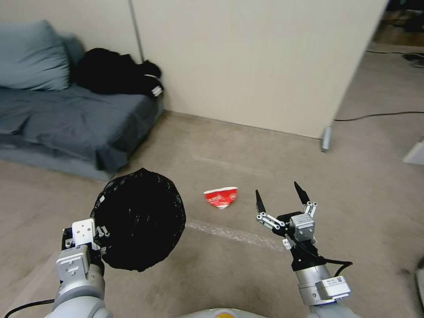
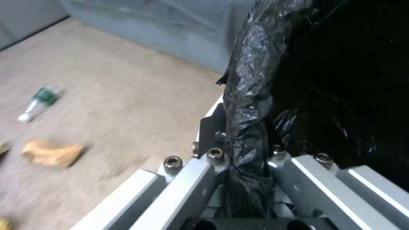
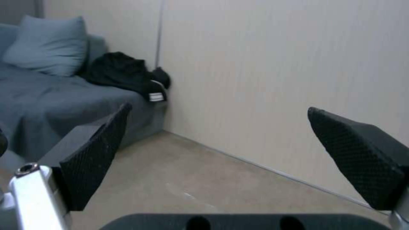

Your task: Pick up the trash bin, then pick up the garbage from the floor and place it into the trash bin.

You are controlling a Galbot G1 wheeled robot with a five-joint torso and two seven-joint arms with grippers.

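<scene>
Meanwhile, my left gripper (image 1: 98, 233) clamps the trash bin (image 1: 139, 218) by its bagged rim, mouth up to receive; my right gripper (image 1: 282, 196) hangs released near the floor's paper cup (image 1: 221, 197).

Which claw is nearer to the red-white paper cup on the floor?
Right. The open right claw hangs just right of the paper cup. The left claw, shut on the trash bin rim, is farther away, with the bin between.

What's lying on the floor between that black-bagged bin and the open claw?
In the head view, a crushed red-white paper cup lies between the trash bin and the right gripper.
</scene>
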